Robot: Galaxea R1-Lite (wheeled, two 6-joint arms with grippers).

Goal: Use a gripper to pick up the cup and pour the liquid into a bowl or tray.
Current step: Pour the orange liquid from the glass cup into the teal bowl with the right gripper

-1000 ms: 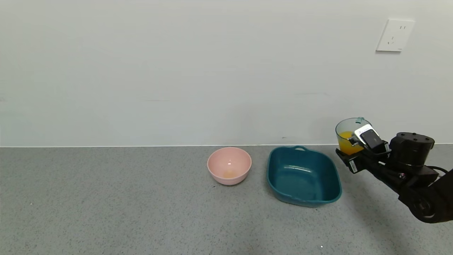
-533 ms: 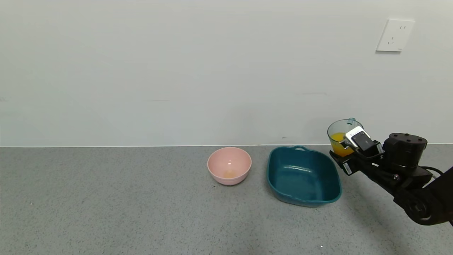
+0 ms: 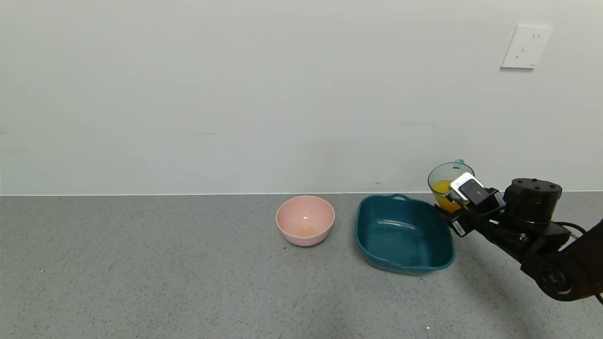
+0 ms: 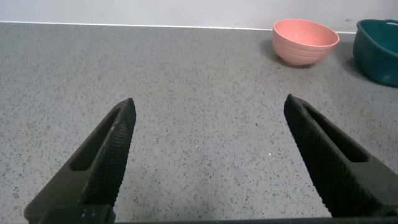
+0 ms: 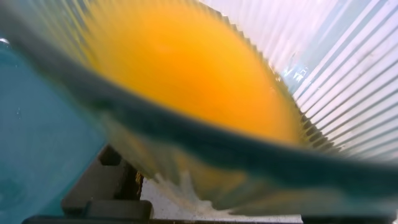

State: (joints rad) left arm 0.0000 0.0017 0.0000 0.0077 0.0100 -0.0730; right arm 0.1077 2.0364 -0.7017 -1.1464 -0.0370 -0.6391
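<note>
My right gripper [image 3: 459, 202] is shut on the translucent cup [image 3: 445, 181] and holds it in the air at the right rim of the dark teal basin [image 3: 426, 263]. The cup tilts slightly toward the basin. Orange-yellow liquid [image 3: 444, 188] fills its lower part. In the right wrist view the cup [image 5: 348, 74] and the liquid [image 5: 186, 68] fill the picture, with the basin [image 5: 37, 143] beside them. My left gripper [image 4: 208, 152] is open and empty, well above the bare counter, out of the head view.
A small pink bowl [image 3: 305, 220] stands left of the basin, also in the left wrist view [image 4: 306, 41] next to the basin's edge [image 4: 379, 56]. The grey speckled counter [image 3: 141, 273] meets a white wall with a socket [image 3: 525, 47].
My right gripper has carried the cup leftward and a little lower, from right of the basin to its right rim. The cup leans a bit more.
</note>
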